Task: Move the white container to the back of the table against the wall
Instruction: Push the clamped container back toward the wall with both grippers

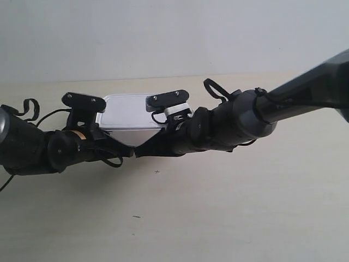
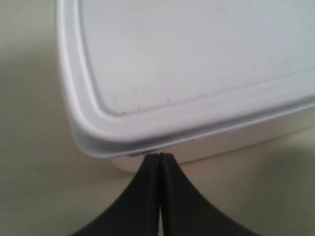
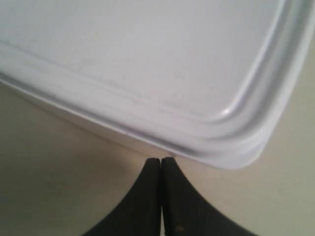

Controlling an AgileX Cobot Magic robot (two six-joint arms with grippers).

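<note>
White container point(image 1: 128, 112) sits lid-on on the table point(image 1: 229, 207), toward the back and centre. Its far long edge runs roughly parallel to the wall point(image 1: 174, 38) but not against it; we see a narrow strip of bare table between the two. The arm at the exterior view's left point(image 1: 49, 150) and the arm at the exterior view's right point(image 1: 234, 123) converge on the near long edge, and their black tips meet almost at one spot in front of the box. In the left wrist view, the left gripper point(image 2: 159, 156) is clenched, jaws pressed flat together with nothing between them. Its tip sits at the container's point(image 2: 197, 59) side wall just under the lid rim, close to a rounded corner. In the right wrist view, the right gripper point(image 3: 161, 161) is likewise closed on nothing, its tip at the side wall below the rim of the container point(image 3: 147, 49), near the other rounded corner. We cannot confirm firm contact at either tip. In front of the arms the table lies open, broad and bare apart from a few dark specks point(image 1: 157, 172).
</note>
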